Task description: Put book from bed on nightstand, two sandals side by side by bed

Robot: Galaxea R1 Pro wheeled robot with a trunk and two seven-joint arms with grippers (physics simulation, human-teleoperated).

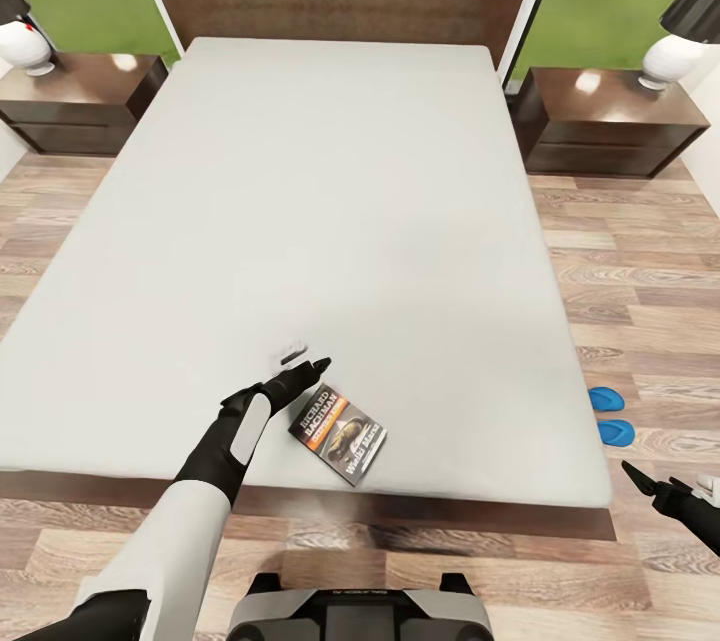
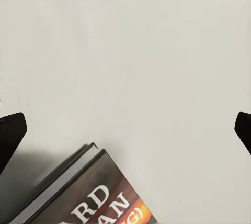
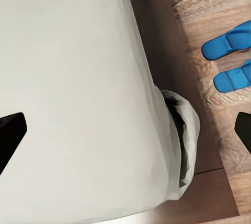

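Bedroom (image 1: 640, 281): light wood-plank floor, white wall behind the headboard, grass visible through the windows on either side.

Bed (image 1: 300, 211): pale grey mattress on a dark brown frame, flat dark headboard at the far end. It takes up most of the head view. Mattress surface also seen in the left wrist view (image 2: 136, 46) and the right wrist view (image 3: 68, 77), where its near corner shows crumpled over the dark frame.

Nightstands: one at each side of the headboard, left nightstand (image 1: 75, 106) and right nightstand (image 1: 610, 121), both dark brown with glossy tops. Each carries a white-based lamp, left lamp (image 1: 25, 46) and right lamp (image 1: 672, 59).

Left arm reaches over the near edge of the mattress. Left pincer (image 1: 305, 373) hangs just above the mattress, just beyond the book's far corner; in the left wrist view both fingertips (image 2: 11, 130) sit at opposite edges, spread wide, nothing between them.

Right pincer (image 1: 650, 483) is well above the bed's near right corner, over the mattress; its fingertips (image 3: 10, 130) are likewise spread wide and hold nothing.

Book (image 1: 338, 433): lies flat on the mattress near the foot edge, turned diagonally, cover up, white lettering and orange band readable. One corner shows in the left wrist view (image 2: 89, 192).

Two sandals (image 1: 610, 416): bright blue, on the floor just beside the bed's right side near the foot, lying close together side by side (image 3: 232, 59).
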